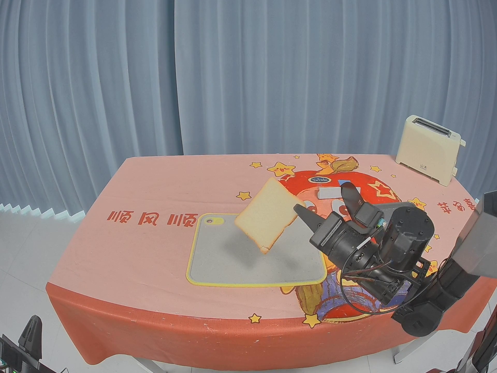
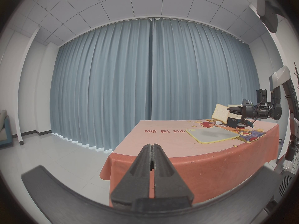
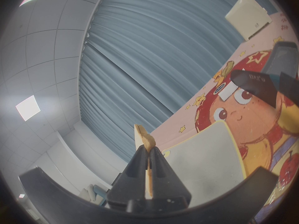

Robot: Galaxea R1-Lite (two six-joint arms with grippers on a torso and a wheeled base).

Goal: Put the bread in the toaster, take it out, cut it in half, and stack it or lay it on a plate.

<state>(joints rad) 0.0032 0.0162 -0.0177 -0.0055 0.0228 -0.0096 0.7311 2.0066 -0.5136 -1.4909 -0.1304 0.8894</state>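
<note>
A slice of bread (image 1: pixel 268 214) hangs tilted above the grey, yellow-rimmed cutting board (image 1: pixel 228 265), held by its edge in my right gripper (image 1: pixel 299 211), which is shut on it. The right wrist view has the bread (image 3: pixel 144 136) edge-on between the black fingers (image 3: pixel 137 165). The cream toaster (image 1: pixel 428 149) stands at the table's far right corner, well beyond the gripper. My left gripper (image 2: pixel 152 162) is shut on nothing, low and off the table's left side; from there the bread (image 2: pixel 220 113) appears far off over the board (image 2: pixel 211 134).
The table wears a pink cloth (image 1: pixel 155 244) with a cartoon print. A flat grey tray (image 1: pixel 346 191) lies on the cloth just behind my right gripper. Blue curtains (image 1: pixel 207 63) close off the back.
</note>
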